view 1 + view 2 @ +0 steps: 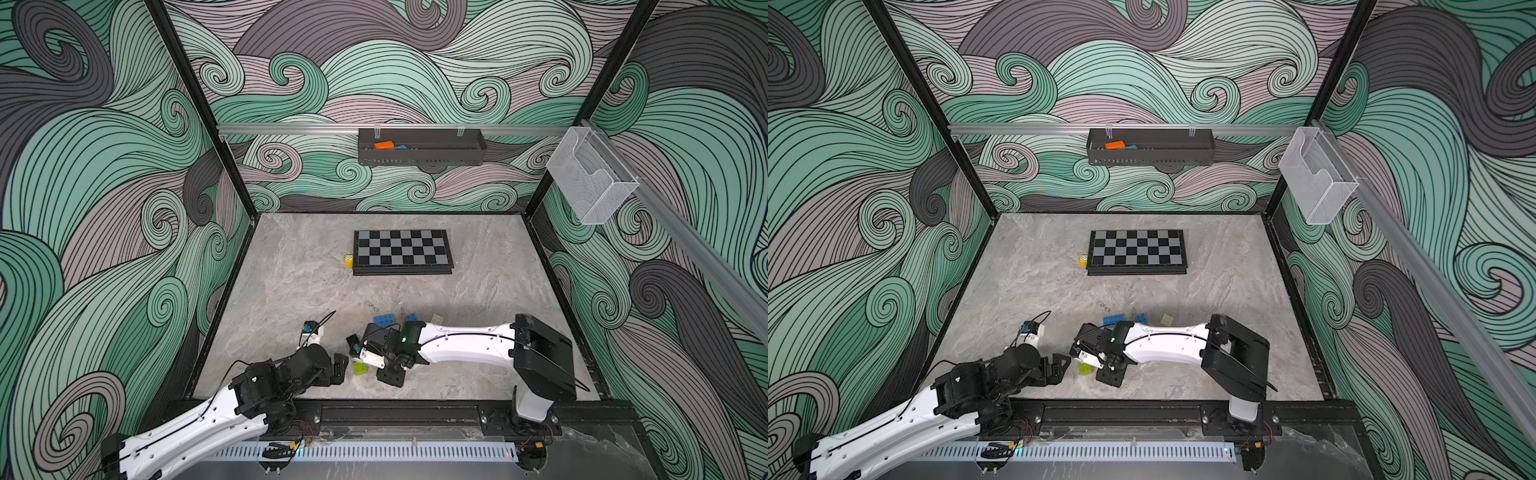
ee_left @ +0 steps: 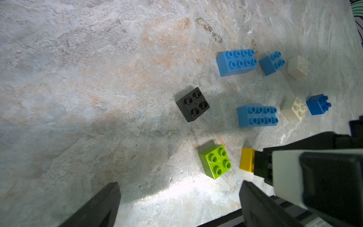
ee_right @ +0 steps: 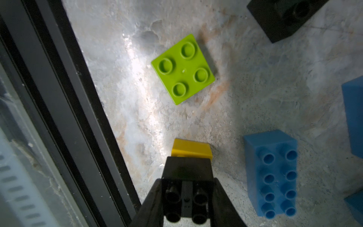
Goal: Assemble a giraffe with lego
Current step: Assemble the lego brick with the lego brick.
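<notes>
Two arms reach low over the desk (image 1: 291,291), their grippers close together near its front edge. The left arm (image 1: 187,432) comes in slantwise, a white link ending in black wrist joints. The right arm (image 1: 461,343) lies nearly level, its white shell running out from a black elbow block. The left gripper (image 2: 179,184) is released, its dark fingers (image 2: 98,206) spread wide with bare desk between them. The right gripper (image 3: 187,180) is clenched on a black brick (image 3: 188,169), studs turned toward the wrist and jaws flat against two opposite sides. The brick's far end touches a yellow brick (image 3: 191,150) that sits on the desk just past the fingertips.

Other lego (image 1: 384,320) lies loose on the desk ahead of the left gripper. Nearest is a glossy lime brick (image 2: 215,161), square with four round studs up, just beside the yellow one. Farther out sits a second black brick (image 2: 192,104), apart from the others. Past the right gripper are two long blue bricks (image 2: 257,116) with eight studs each, two small blue squares (image 2: 272,62) and two white bricks (image 2: 293,109). All are smooth, hard plastic with crisp edges. The desk is matte grey, veined like stone, with rusty blotches.
</notes>
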You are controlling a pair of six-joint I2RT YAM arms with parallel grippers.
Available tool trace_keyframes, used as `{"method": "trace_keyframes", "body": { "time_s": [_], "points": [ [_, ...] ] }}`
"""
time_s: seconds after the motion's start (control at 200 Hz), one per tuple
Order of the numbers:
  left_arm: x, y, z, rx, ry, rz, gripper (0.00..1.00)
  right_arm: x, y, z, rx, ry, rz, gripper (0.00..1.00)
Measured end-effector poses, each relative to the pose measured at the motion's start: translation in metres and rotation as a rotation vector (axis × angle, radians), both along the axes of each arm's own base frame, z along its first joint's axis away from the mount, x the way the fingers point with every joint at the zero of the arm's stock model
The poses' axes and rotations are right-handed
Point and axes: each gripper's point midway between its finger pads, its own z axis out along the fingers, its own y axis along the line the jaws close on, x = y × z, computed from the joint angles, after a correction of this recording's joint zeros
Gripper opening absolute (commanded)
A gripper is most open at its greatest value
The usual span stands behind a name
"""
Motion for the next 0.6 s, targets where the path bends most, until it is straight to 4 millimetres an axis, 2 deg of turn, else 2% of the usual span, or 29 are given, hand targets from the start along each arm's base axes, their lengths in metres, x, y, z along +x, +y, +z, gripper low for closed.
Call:
{"method": "trace_keyframes", "body": {
  "time_s": [0.6],
  "points": [
    [-0.0005,-0.0004,-0.0004,0.002,0.001,-0.004,0.99,0.0000,0.0017,-0.0012,-0.058,0.032,-0.094,0.21]
  ]
}}
